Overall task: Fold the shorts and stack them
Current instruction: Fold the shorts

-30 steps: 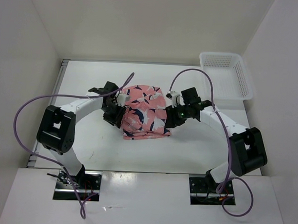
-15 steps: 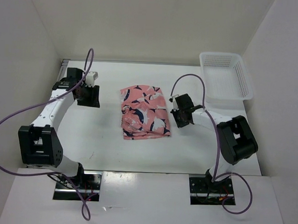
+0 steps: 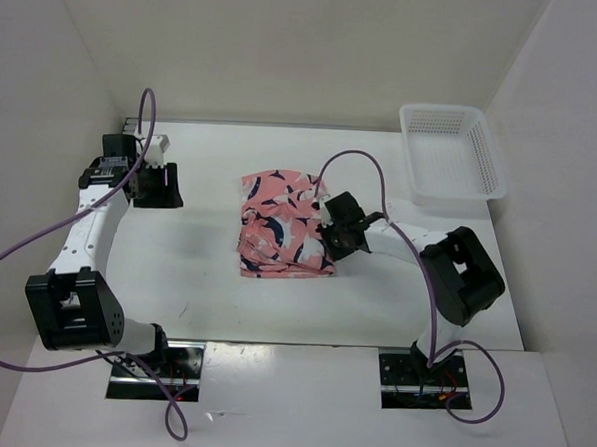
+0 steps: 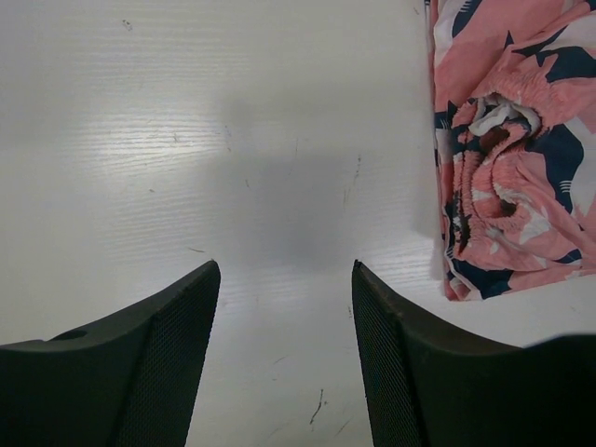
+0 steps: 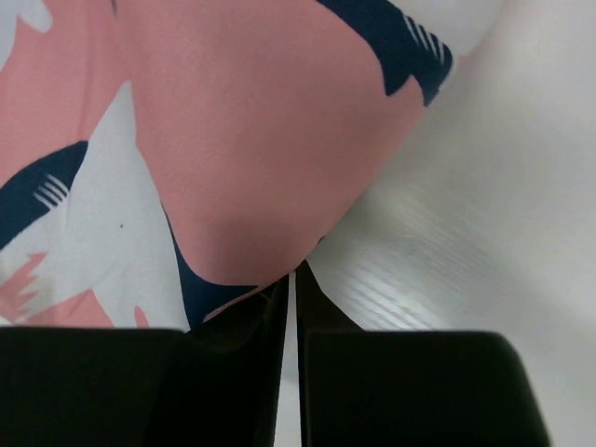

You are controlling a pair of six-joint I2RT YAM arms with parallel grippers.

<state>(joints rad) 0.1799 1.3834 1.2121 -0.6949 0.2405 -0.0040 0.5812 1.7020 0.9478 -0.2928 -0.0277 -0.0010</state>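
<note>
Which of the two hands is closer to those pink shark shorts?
Right. The right hand sits at the right edge of the shorts; the left hand is well off to their left, apart from them.

Left arm (image 3: pixel 91 225): runs up left side from near base, wrist at far left. Left end effector (image 3: pixel 166 185) points right toward centre; fingers (image 4: pixel 140 363) spread wide apart in left wrist view.

Right arm (image 3: pixel 410 235): elbow folded at right, forearm reaches left toward centre. Right end effector (image 3: pixel 328 232) low, pointing left; fingers (image 5: pixel 237 340) pressed nearly together, only thin slit between them.
</note>
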